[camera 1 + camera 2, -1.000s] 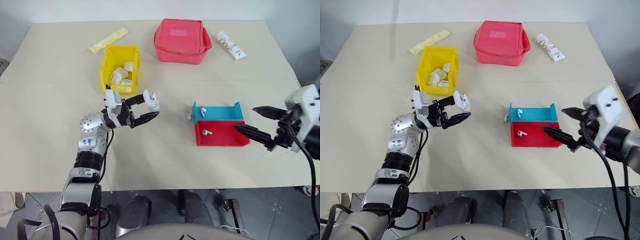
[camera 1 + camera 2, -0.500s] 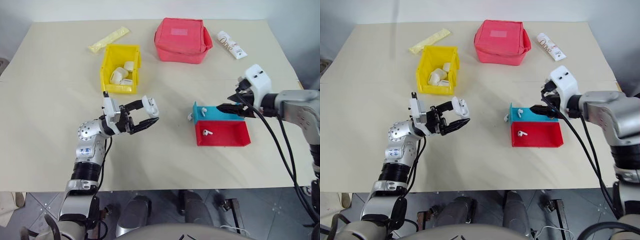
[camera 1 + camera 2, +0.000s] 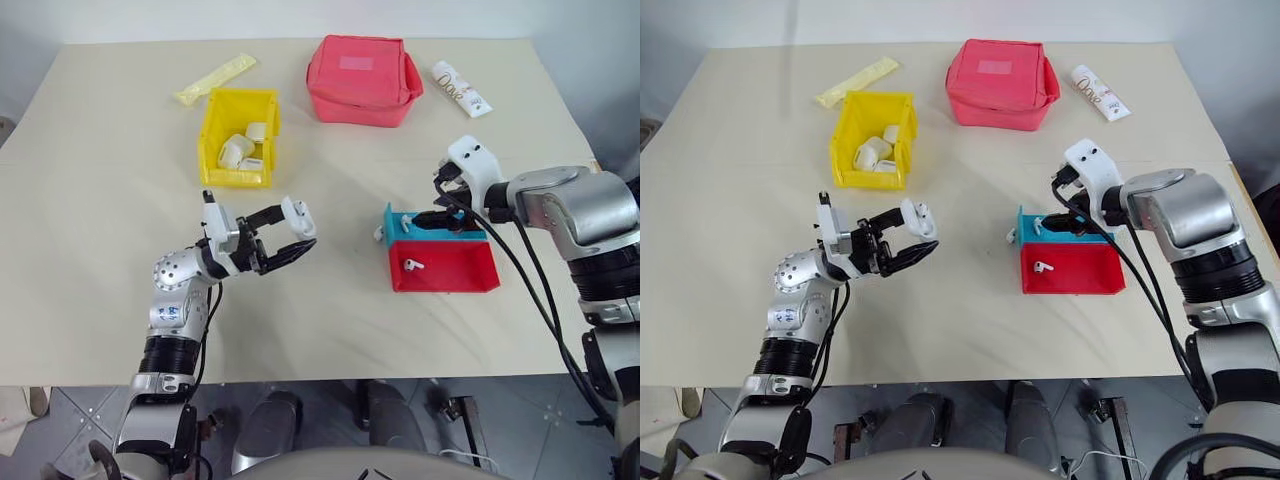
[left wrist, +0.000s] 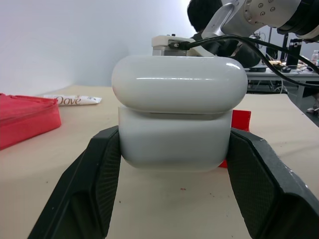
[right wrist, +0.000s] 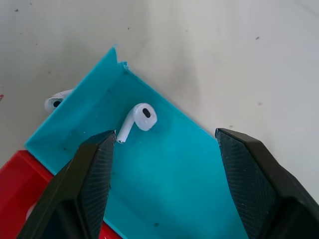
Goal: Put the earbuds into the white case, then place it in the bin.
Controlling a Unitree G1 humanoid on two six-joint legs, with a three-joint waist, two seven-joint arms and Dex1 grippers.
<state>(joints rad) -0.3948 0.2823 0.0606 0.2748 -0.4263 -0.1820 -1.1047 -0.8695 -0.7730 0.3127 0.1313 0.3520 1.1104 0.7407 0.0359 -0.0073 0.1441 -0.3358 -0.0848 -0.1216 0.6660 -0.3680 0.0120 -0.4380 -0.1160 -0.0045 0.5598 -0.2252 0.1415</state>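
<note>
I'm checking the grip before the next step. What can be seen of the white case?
The white case is glossy, rounded plastic, a lid over a body with a seam between; the lid looks open. The left claw holds it above the table, its fingers pressing both sides of the body.

Three earbuds (image 5: 140, 117) (one outside trays), several white cases (image 4: 178, 114), one yellow bin (image 3: 212, 130), two trays (image 3: 470, 272).

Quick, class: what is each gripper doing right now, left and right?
Left gripper: shut on the white case.
Right gripper: open, holding nothing, over an earbud in the teal tray.
</note>
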